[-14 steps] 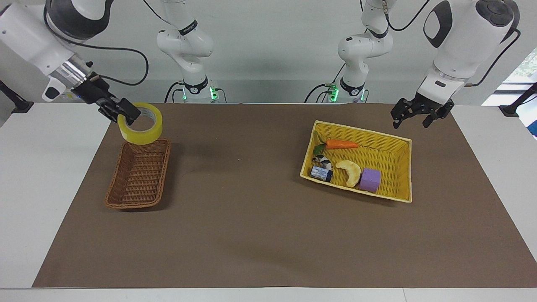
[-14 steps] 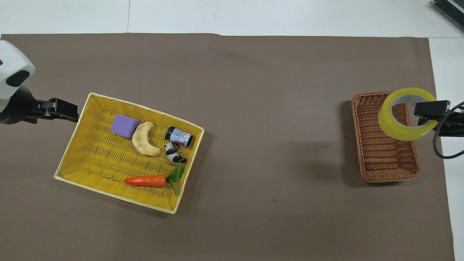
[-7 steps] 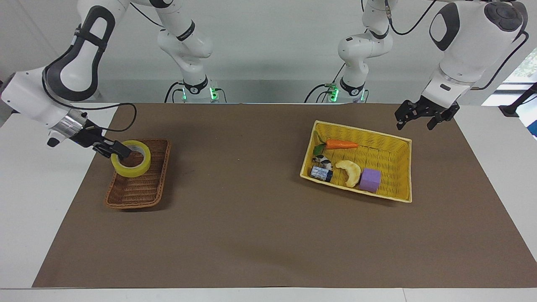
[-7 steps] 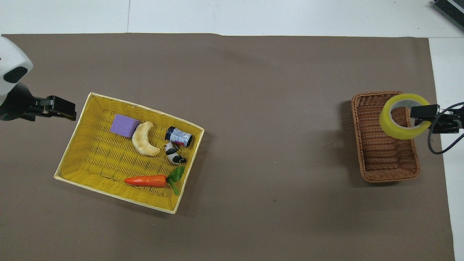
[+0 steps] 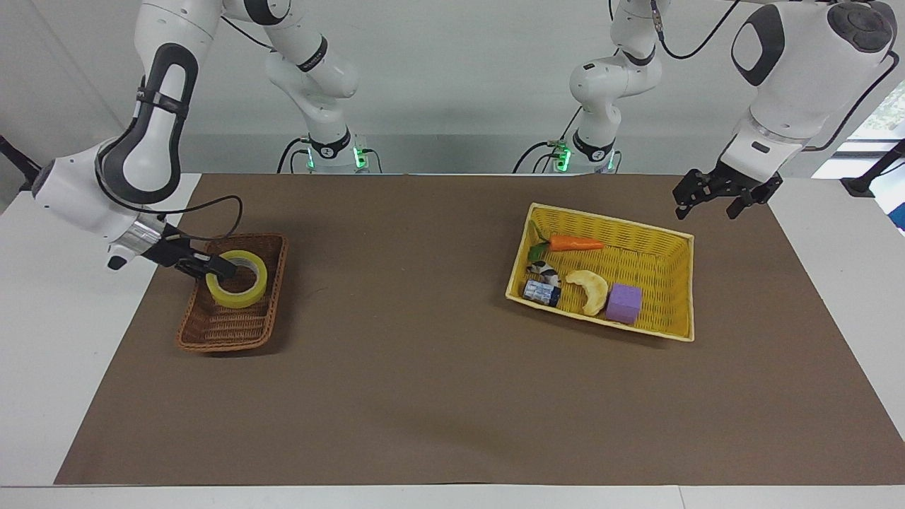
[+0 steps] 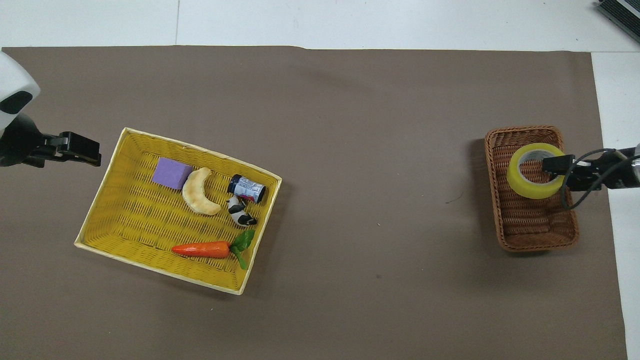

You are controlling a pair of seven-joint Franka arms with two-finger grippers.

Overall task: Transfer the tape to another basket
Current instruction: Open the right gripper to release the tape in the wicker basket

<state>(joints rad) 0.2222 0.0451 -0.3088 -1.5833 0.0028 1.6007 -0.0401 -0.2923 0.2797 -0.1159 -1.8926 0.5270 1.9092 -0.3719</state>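
Observation:
The yellow tape [image 5: 244, 295] [image 6: 533, 189] sits low inside the brown wicker basket [image 5: 226, 334] [image 6: 537, 237], about its middle. Whether the roll touches the basket floor I cannot tell. My right gripper [image 5: 225, 268] [image 6: 557, 164] reaches in over the basket's long side toward the right arm's end of the table. It is shut on the roll's wall, with one finger inside the ring. My left gripper [image 5: 707, 211] [image 6: 92, 151] waits open and empty in the air beside the yellow basket [image 5: 679, 244] [image 6: 107, 175].
The yellow basket holds a carrot [image 5: 576, 243], a purple block [image 5: 623, 302], a pale curved piece [image 5: 590, 288], a small can [image 5: 541, 293] and a black-and-white toy [image 5: 543, 268]. Brown mat [image 5: 424, 353] covers the table between the two baskets.
The right gripper has come down with the tape from above the basket's rim into the basket. The left gripper drifted slightly away from the yellow basket.

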